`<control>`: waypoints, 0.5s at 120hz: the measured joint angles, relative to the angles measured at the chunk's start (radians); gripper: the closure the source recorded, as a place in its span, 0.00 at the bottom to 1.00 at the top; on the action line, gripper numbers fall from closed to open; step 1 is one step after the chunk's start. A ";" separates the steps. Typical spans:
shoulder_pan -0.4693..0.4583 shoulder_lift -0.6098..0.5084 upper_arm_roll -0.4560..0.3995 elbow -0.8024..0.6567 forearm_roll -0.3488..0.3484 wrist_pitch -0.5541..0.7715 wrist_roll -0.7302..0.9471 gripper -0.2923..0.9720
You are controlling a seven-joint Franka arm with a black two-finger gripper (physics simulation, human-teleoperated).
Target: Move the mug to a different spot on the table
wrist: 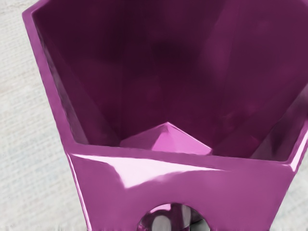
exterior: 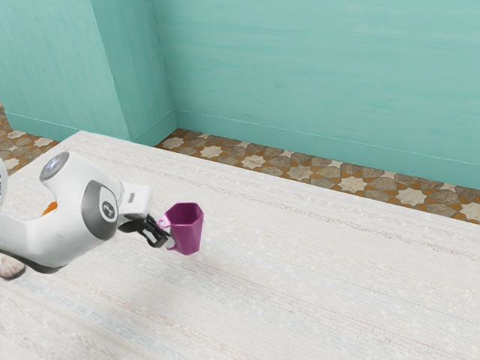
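Note:
A magenta faceted mug (exterior: pixel 185 226) stands upright on the pale wooden table (exterior: pixel 315 270), near the exterior view's left. My black gripper (exterior: pixel 160 232) reaches in from the left at the mug's handle side and is shut on the mug's handle. In the wrist view the mug (wrist: pixel 168 96) sits right under my hand, its open mouth facing the camera. Its handle (wrist: pixel 168 219), with a round hole, is nearest the hand.
The table stretches far toward the exterior view's right and front. Behind its far edge (exterior: pixel 300 187) lie a patterned tile floor (exterior: pixel 360 180) and teal walls (exterior: pixel 300 67). My arm's white body (exterior: pixel 67 214) fills the left side.

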 joint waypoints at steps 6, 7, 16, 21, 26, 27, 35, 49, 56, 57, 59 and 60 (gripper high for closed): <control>0.005 0.010 0.005 -0.001 -0.057 0.001 0.053 0.82; 0.005 0.012 0.005 -0.001 -0.065 0.002 0.061 0.82; 0.000 0.021 0.014 -0.018 -0.121 0.004 0.132 0.83; -0.008 0.023 0.028 -0.029 -0.145 0.005 0.170 0.83; -0.007 0.024 0.037 -0.035 -0.171 0.005 0.208 0.83; -0.005 0.025 0.038 -0.036 -0.176 0.005 0.215 0.83; 0.008 0.028 0.045 -0.038 -0.202 0.004 0.270 0.83; 0.016 0.038 0.058 -0.031 -0.224 0.003 0.356 0.83; 0.017 0.050 0.062 -0.020 -0.229 0.004 0.393 0.84; 0.017 0.052 0.062 -0.018 -0.230 0.004 0.398 0.84; 0.016 0.055 0.063 -0.015 -0.231 0.004 0.408 0.84; 0.016 0.057 0.064 -0.014 -0.231 0.004 0.413 0.84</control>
